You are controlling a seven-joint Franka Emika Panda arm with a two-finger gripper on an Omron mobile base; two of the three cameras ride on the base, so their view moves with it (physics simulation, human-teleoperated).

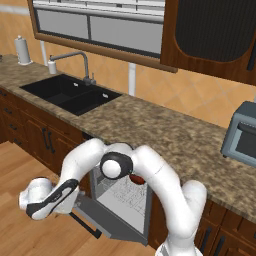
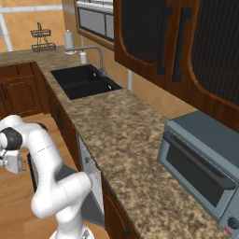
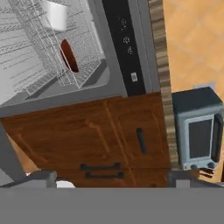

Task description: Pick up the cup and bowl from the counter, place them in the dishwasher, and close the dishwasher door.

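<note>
**Now for the door: cup and bowl racked, dishwasher still open**

Low beside the open built-in grey dishwasher (image 1: pixel 125 200), the white arm's two-finger gripper (image 1: pixel 37 207) hangs over the wooden floor with its jaws spread wide and nothing between them. Left of the dishwasher opening, the flat grey dishwasher door (image 1: pixel 107 222) lies swung down and outward, its dark horizontal bar handle (image 1: pixel 86 226) at the free edge nearest the gripper. That is the relation the closing move appears to turn on: the handle runs level along the panel's outer edge, just beside the hand, and the door must swing up and back towards the opening. Inside the dishwasher, the white wire rack (image 3: pixel 39 48) holds the small white cylindrical cup (image 3: pixel 56 14) and, just below it in the hand view, the shallow dark red-brown bowl (image 3: pixel 69 56), lying flat. Right of the dishwasher runs the long speckled brown-and-tan granite counter (image 1: pixel 165 127), with a grey-blue toaster oven (image 1: pixel 242 132) at its far end. The arm covers much of the rack in the left base view, and the fingertips are hard to make out.
</note>
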